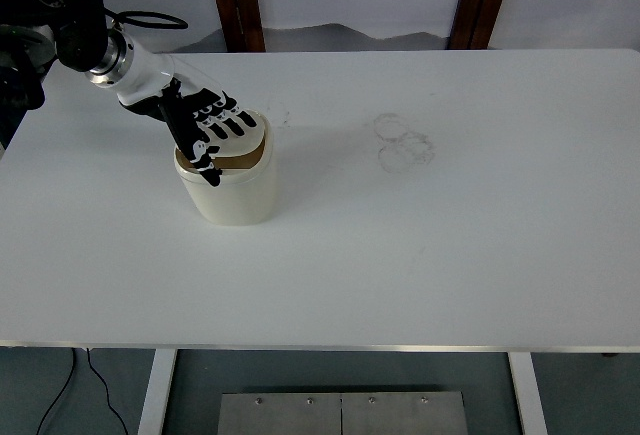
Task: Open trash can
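Note:
A small cream trash can (235, 190) stands on the white table (420, 245), left of centre. Its lid (243, 135) is tipped, and a brown inner rim shows under it. My left hand (210, 127), black and white, comes in from the upper left and lies on top of the lid. Its fingers (228, 118) are stretched flat across the lid and the thumb hangs over the can's left rim. The hand presses on the lid and does not grasp it. No right arm shows in the top view.
Faint ring marks (403, 142) stain the table right of the can. Two brown posts (237, 0) stand behind the far edge. A black cable (95, 380) hangs below the front left, near a white table leg (157, 390).

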{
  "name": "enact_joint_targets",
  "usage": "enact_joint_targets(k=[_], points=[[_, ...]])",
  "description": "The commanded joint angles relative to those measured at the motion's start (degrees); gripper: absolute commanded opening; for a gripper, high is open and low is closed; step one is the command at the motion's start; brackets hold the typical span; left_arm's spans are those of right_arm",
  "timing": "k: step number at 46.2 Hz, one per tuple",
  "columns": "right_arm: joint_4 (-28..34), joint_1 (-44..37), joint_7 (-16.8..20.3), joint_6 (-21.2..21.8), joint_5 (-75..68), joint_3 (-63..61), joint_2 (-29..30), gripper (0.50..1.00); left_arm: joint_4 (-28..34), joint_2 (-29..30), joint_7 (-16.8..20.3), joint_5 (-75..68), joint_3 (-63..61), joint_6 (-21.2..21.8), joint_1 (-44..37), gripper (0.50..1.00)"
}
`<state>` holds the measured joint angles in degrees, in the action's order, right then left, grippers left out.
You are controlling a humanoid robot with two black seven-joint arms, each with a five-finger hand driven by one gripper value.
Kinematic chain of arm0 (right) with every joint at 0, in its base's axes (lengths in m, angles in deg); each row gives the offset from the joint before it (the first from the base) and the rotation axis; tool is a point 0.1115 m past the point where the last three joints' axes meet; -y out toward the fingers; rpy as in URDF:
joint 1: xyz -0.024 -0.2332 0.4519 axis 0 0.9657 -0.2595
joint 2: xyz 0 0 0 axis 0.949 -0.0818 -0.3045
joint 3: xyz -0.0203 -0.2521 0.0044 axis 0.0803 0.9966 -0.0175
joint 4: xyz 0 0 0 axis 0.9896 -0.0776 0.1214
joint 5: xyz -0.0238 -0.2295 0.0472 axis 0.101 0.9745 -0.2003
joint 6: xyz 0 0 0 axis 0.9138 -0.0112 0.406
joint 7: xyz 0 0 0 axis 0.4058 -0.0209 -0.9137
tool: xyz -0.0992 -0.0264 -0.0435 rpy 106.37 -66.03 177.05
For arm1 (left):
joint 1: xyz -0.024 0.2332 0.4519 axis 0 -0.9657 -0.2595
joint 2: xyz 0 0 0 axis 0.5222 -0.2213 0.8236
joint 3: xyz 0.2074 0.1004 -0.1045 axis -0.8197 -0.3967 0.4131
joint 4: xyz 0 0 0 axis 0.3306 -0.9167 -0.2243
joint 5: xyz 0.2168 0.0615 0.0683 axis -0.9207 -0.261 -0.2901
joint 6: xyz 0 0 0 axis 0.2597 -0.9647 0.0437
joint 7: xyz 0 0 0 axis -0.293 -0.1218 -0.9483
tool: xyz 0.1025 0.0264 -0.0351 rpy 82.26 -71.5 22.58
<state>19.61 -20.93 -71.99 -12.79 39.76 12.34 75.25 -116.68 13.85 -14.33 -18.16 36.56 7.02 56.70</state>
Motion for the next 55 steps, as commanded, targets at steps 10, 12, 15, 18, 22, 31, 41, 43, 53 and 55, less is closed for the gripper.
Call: enact_joint_targets(k=[10, 12, 15, 18, 22, 31, 41, 43, 53, 55], points=[[0.0, 0.0, 0.0, 0.0, -0.1, 0.0, 0.0, 0.995, 0.0, 0.5, 0.0, 1.2, 1.0, -0.2, 4.1, 1.000], [0.0, 0.0, 0.0, 0.0, -0.1, 0.0, 0.0, 0.995, 0.0, 0.6, 0.0, 1.5, 1.1, -0.2, 4.7, 1.000], [0.0, 0.0, -0.1, 0.0, -0.1, 0.0, 0.0, 0.995, 0.0, 0.8, 0.0, 2.1, 1.3, -0.1, 5.3, 1.000], [0.1, 0.0, 0.0, 0.0, -0.1, 0.0, 0.0, 0.995, 0.0, 1.8, 0.0, 2.5, 1.3, -0.1, 5.8, 1.000], [0.0, 0.0, 0.0, 0.0, -0.1, 0.0, 0.0, 0.995, 0.0, 2.7, 0.0, 3.2, 1.4, -0.1, 6.5, 1.000], [0.1, 0.0, -0.2, 0.0, -0.4, -0.2, 0.0, 0.995, 0.3, 4.4, 0.0, 4.8, 3.2, 0.0, 7.9, 1.000], [0.0, 0.1, -0.2, 0.0, -0.3, 0.0, 0.0, 0.995, 5.4, 5.2, 0.0, 5.1, 5.8, -0.2, 7.7, 1.000], [-0.2, 0.1, -0.2, 0.0, -0.2, 0.0, 0.0, 0.995, 7.0, 5.2, 0.1, 5.4, 6.5, -0.2, 7.7, 1.000], [-0.5, 0.0, -0.2, -0.1, -0.2, -0.1, 0.0, 0.995, 11.8, 5.3, 0.1, 9.5, 9.0, 0.0, 7.2, 1.000], [-0.5, 0.1, -0.2, -0.1, -0.3, -0.2, 0.0, 0.995, 12.0, 5.3, 0.1, 10.1, 9.0, 0.0, 7.1, 1.000]])
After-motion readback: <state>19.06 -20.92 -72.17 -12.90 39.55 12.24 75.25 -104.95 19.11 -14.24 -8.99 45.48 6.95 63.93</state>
